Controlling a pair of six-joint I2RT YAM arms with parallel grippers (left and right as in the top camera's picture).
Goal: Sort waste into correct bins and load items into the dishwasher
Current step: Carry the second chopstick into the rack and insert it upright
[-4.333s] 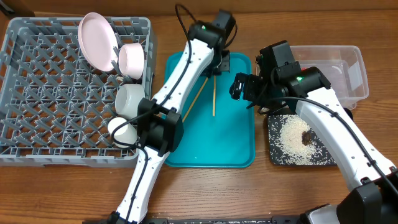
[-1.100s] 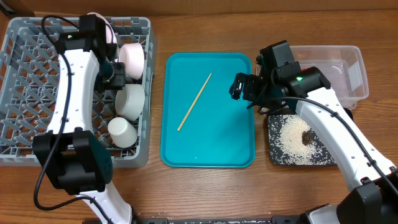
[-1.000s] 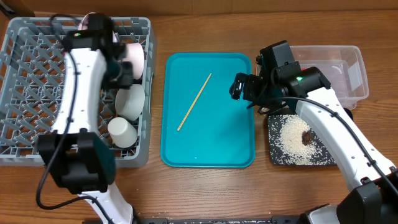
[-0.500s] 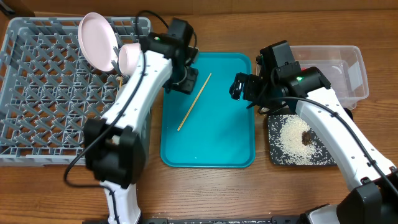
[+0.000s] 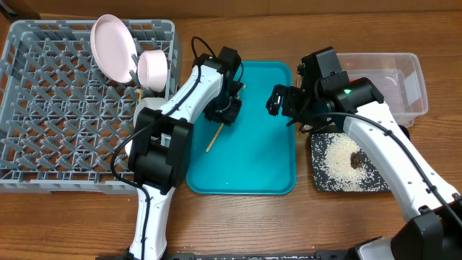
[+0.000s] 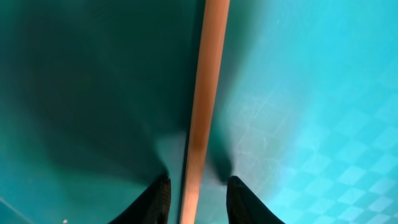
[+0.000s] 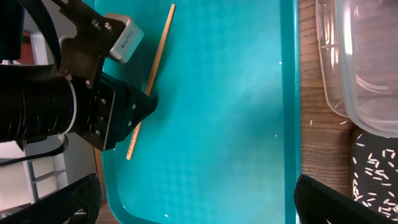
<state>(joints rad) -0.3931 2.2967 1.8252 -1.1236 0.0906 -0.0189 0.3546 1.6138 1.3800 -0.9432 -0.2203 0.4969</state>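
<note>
One thin wooden chopstick (image 5: pixel 214 139) lies slantwise on the teal tray (image 5: pixel 253 166). My left gripper (image 5: pixel 225 113) is down on its middle. In the left wrist view its two black fingertips (image 6: pixel 199 202) straddle the chopstick (image 6: pixel 204 93) with a gap on each side, so it is open. My right gripper (image 5: pixel 280 101) hangs wide open and empty over the tray's right side (image 7: pixel 199 205). The right wrist view also shows the chopstick (image 7: pixel 160 40) and the left gripper (image 7: pixel 147 106). The grey dish rack (image 5: pixel 43 144) holds a pink plate (image 5: pixel 112 47), a pink bowl (image 5: pixel 153 68) and a white bowl (image 5: pixel 146 112).
A clear plastic tub (image 5: pixel 408 79) stands at the far right. In front of it a black tray (image 5: pixel 321 180) holds rice grains (image 5: pixel 336 166) and a brown scrap (image 5: pixel 356 159). The left arm stretches from the front edge across the rack's right side.
One of two chopsticks left the tray. My left arm swung from the rack back to the tray and came down over the remaining chopstick. The right arm has not moved.
</note>
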